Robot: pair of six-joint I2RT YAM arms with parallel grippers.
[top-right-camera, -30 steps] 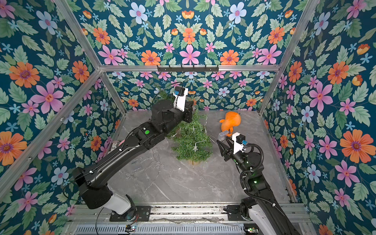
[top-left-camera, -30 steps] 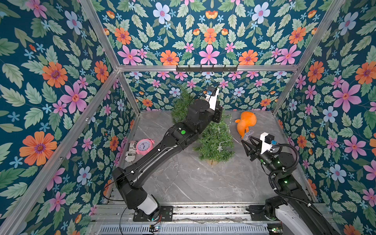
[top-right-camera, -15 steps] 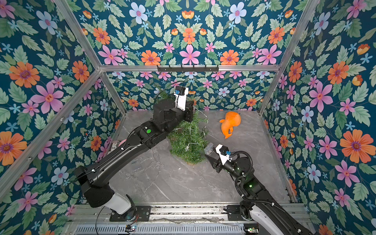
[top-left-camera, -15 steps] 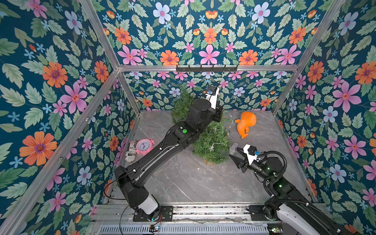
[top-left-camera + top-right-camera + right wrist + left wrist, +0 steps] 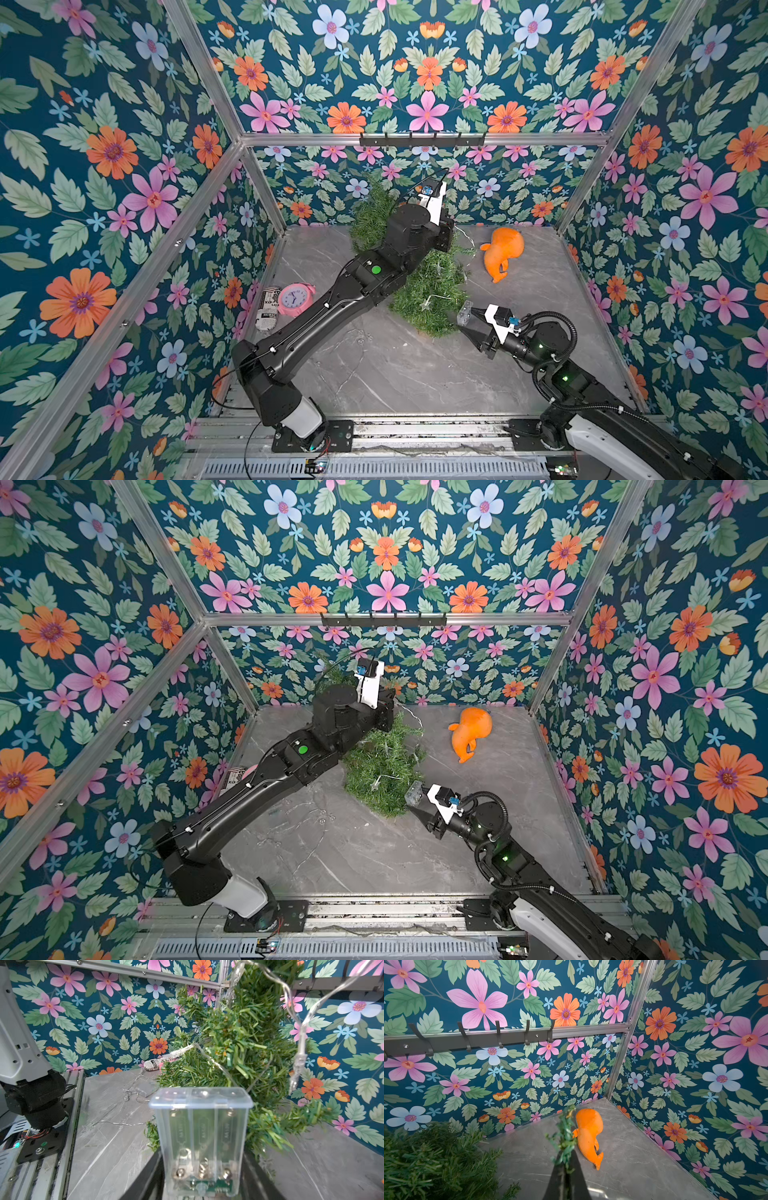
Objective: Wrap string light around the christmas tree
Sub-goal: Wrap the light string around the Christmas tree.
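Note:
The green christmas tree (image 5: 432, 291) (image 5: 382, 766) stands mid-table, leaning. My left gripper (image 5: 449, 237) (image 5: 388, 715) is at its top. In the left wrist view that gripper (image 5: 565, 1155) is shut on a green sprig (image 5: 564, 1130) of the tree. The string light (image 5: 299, 1043) hangs over the branches as a clear wire with bulbs; a star bulb (image 5: 426, 303) shows low on the tree. My right gripper (image 5: 464, 322) (image 5: 415, 802) (image 5: 201, 1157) is shut on the light's clear battery box (image 5: 200, 1126) (image 5: 465, 312), right against the tree's near side.
An orange plush whale (image 5: 500, 253) lies back right. A pink alarm clock (image 5: 294, 297) and a printed roll (image 5: 268, 309) sit by the left wall. More green branches (image 5: 370, 216) rise behind the left arm. Loose thin wire (image 5: 116, 1123) trails on the table.
My right gripper has carried the battery box from the right side of the tree down and left to its near side. The left arm has hardly moved.

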